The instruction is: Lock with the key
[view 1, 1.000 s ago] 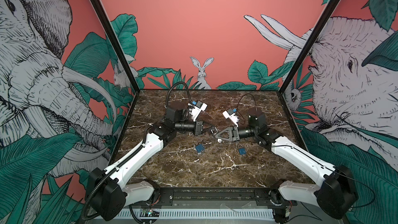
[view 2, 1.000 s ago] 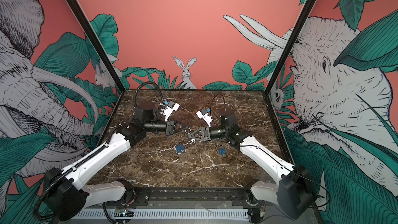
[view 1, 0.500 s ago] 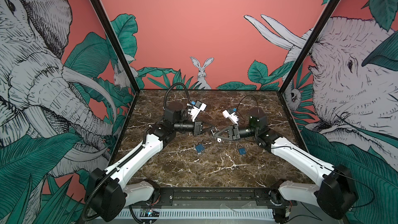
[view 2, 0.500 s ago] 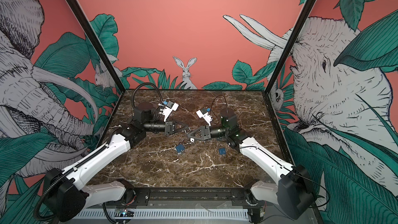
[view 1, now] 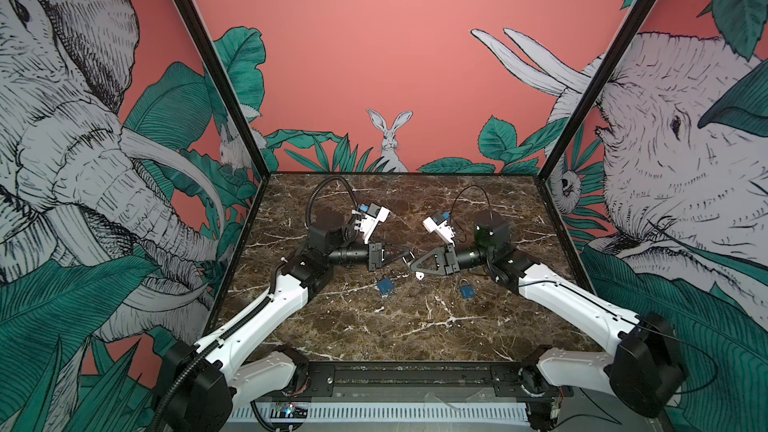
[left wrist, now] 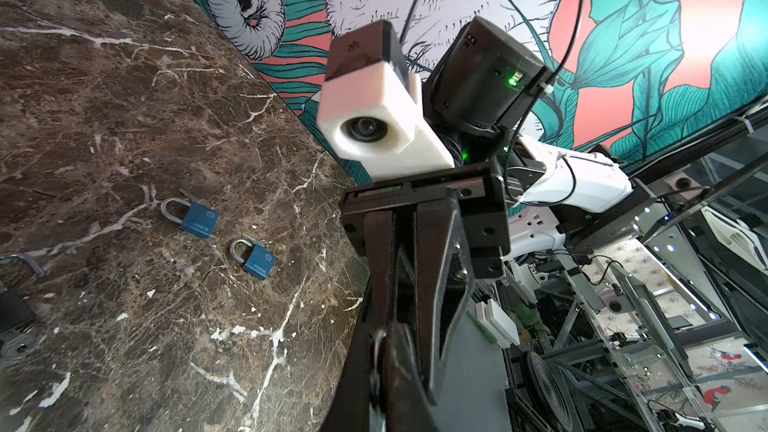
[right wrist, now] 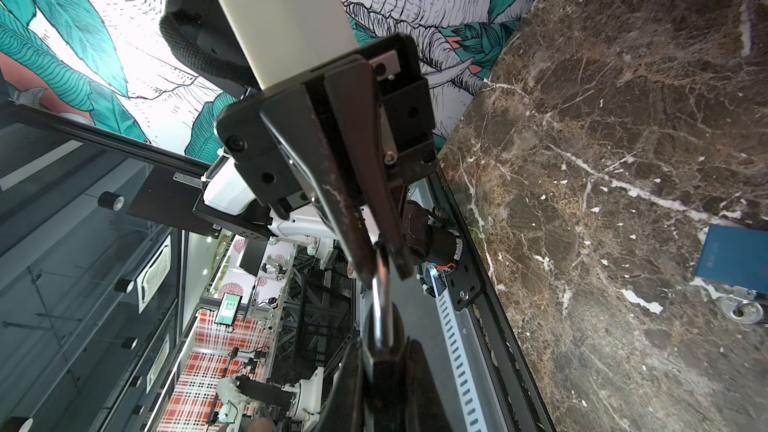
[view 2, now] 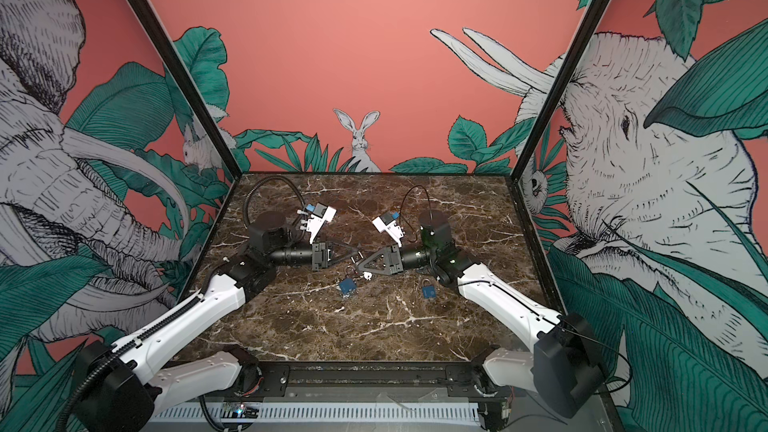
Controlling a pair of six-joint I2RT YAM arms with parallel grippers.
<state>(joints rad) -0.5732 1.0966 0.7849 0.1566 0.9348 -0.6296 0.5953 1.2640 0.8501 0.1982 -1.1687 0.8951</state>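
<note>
A padlock with a silver shackle [right wrist: 380, 305] spans the gap between both grippers above the table's middle. My left gripper [view 1: 404, 258] is shut on one end and my right gripper [view 1: 412, 265] is shut on the other, tip to tip. In the left wrist view the shackle [left wrist: 376, 342] shows as a thin silver edge in my left gripper [left wrist: 376, 367]. A key [view 2: 366, 274] hangs below on a ring. A blue padlock [view 1: 385, 285] lies on the marble just under the grippers, and the right wrist view shows its body [right wrist: 731, 259].
Another blue padlock [view 1: 467, 292] lies beside the right arm. The left wrist view shows two blue padlocks [left wrist: 195, 218] [left wrist: 255, 259] with closed shackles and keys. The marble table [view 1: 395, 326] is walled at the back and both sides.
Both arms have shifted slightly and the two gripper tips have stayed about as close as before. Both jaws stay shut.
</note>
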